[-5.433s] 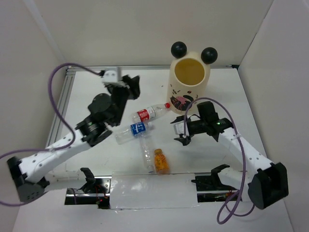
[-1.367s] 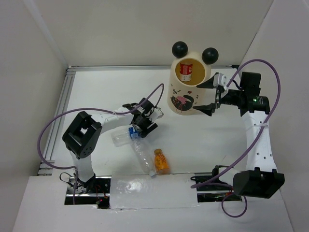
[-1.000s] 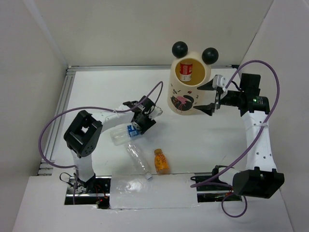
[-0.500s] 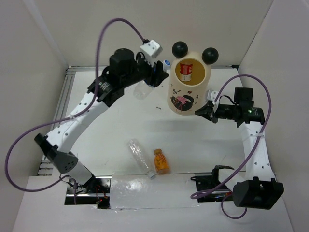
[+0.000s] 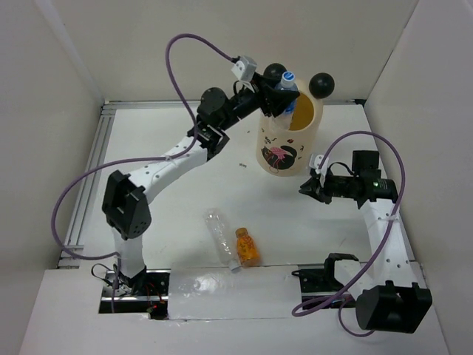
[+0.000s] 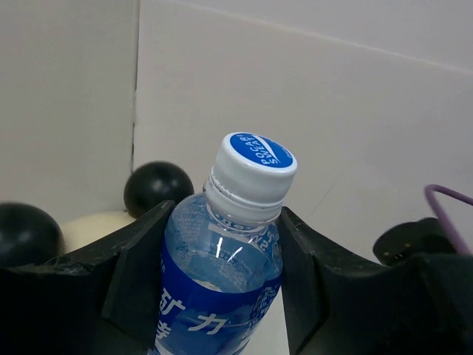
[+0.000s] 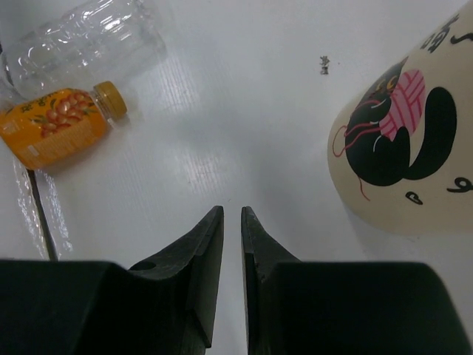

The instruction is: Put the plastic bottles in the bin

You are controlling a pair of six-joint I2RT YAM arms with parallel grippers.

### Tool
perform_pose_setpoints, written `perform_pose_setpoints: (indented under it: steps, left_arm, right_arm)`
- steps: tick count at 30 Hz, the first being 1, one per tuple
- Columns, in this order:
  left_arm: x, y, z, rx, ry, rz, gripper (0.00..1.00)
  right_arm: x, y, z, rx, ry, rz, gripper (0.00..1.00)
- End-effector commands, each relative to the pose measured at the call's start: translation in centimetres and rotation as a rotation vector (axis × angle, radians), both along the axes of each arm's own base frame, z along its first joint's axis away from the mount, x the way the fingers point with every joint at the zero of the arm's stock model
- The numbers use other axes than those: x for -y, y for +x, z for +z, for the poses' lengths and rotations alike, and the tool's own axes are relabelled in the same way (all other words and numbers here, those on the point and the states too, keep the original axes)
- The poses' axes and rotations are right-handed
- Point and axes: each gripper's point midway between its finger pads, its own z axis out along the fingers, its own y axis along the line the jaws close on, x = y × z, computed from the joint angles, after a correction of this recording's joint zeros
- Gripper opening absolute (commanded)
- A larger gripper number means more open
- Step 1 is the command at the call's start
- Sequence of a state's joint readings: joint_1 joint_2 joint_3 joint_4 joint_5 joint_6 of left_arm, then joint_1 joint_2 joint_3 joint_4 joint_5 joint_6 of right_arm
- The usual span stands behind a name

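My left gripper (image 5: 277,100) is shut on a clear bottle with a blue label and a blue-and-white cap (image 5: 287,80), held tilted over the rim of the cream bin (image 5: 290,144). In the left wrist view the bottle (image 6: 222,296) fills the space between both fingers (image 6: 140,259), with the bin's black ears (image 6: 157,186) behind. An unlabelled clear bottle (image 5: 220,235) and a stubby orange bottle (image 5: 247,246) lie near the table's front. My right gripper (image 5: 306,185) hovers right of the bin, its jaws almost together with nothing between them (image 7: 231,214).
The right wrist view looks down on the orange bottle (image 7: 63,133), the clear bottle (image 7: 89,41) and the bin's printed side (image 7: 403,140). White walls enclose the table; a metal rail (image 5: 96,170) runs along its left edge.
My left arm lifted the blue-labelled bottle off the table and swung it up over the bin. The right gripper closed and drew back down, away from the bin's side.
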State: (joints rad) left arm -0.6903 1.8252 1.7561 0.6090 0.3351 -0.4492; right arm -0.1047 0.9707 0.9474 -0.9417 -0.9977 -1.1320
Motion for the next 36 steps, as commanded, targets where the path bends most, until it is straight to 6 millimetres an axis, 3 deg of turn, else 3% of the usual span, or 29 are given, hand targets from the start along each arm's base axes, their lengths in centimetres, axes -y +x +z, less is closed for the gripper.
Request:
perform_pose_setpoints:
  steps: [1, 6, 12, 13, 15, 18, 21, 22, 23, 25, 26, 27, 28, 29, 30, 31, 33, 35, 36]
  left_arm:
    - [-1.1, -1.6, 6.8, 0.141, -0.256, -0.036, 0.0]
    - [0.9, 1.3, 3.8, 0.087, -0.273, 0.031, 0.0]
    - [1.6, 2.9, 2.8, 0.026, -0.338, 0.024, 0.0]
    - [2.0, 3.7, 1.7, 0.007, -0.331, 0.036, 0.0]
    - [2.1, 4.0, 2.3, 0.02, -0.358, 0.06, 0.0]
    - [3.6, 5.4, 0.6, 0.014, -0.317, 0.134, 0.0]
    - [4.3, 6.5, -1.5, 0.004, -0.274, 0.192, 0.03]
    - [4.2, 6.8, -2.2, -0.011, -0.269, 0.208, 0.07]
    - [4.5, 6.7, -2.7, -0.01, -0.266, 0.216, 0.18]
    - [4.5, 6.8, -3.1, -0.006, -0.251, 0.225, 0.24]
    - [4.8, 6.8, -3.6, -0.015, -0.23, 0.216, 0.32]
    - [5.4, 6.4, -4.0, -0.012, -0.202, 0.185, 0.56]
    - [5.7, 6.2, -3.9, -0.011, -0.189, 0.168, 1.0]
    - [6.0, 6.1, -4.4, -0.017, -0.17, 0.156, 1.0]
    - [5.7, 5.5, -3.3, -0.008, -0.183, 0.141, 1.0]
    - [6.0, 5.0, -3.9, -0.017, -0.174, 0.132, 1.0]
    - [4.8, 3.8, -1.4, 0.014, -0.21, 0.129, 1.0]
    - [4.1, 3.5, -0.2, 0.041, -0.196, 0.157, 1.0]
    - [2.9, 2.6, 2.2, 0.077, -0.222, 0.172, 1.0]
  right_arm:
    - [0.2, -0.4, -0.6, 0.002, -0.019, -0.016, 0.23]
    - [0.3, -0.8, -0.9, -0.011, -0.012, -0.034, 0.22]
    - [0.5, -1.1, -1.2, -0.011, -0.012, -0.043, 0.22]
    - [0.5, -1.1, -1.2, -0.011, -0.012, -0.043, 0.22]
    - [0.4, -1.2, -1.6, -0.02, -0.011, -0.043, 0.22]
    - [0.4, -1.2, -1.6, -0.02, -0.011, -0.043, 0.22]
    - [0.4, -1.4, -1.6, -0.02, -0.015, -0.037, 0.28]
    - [0.6, -1.3, -1.7, -0.021, -0.022, -0.042, 0.3]
    - [0.6, -1.4, -1.5, -0.021, -0.022, -0.042, 0.32]
    - [0.8, -1.4, -1.6, -0.023, -0.025, -0.047, 0.42]
    - [0.8, -1.4, -1.6, -0.023, -0.025, -0.047, 0.5]
    - [0.8, -1.4, -1.6, -0.014, -0.029, -0.042, 0.58]
    - [0.6, -1.6, -1.6, -0.025, -0.021, -0.037, 0.65]
    - [0.6, -1.7, -1.7, -0.021, -0.026, -0.029, 0.72]
    - [0.6, -1.7, -1.7, -0.01, -0.032, -0.023, 0.74]
    - [0.5, -1.7, -1.6, -0.009, -0.024, -0.018, 0.75]
    - [0.5, -1.8, -1.9, -0.021, -0.027, -0.012, 0.88]
    - [0.4, -1.6, -1.6, -0.012, -0.024, -0.001, 0.92]
    - [0.5, -1.5, -1.6, -0.003, -0.028, 0.004, 0.95]
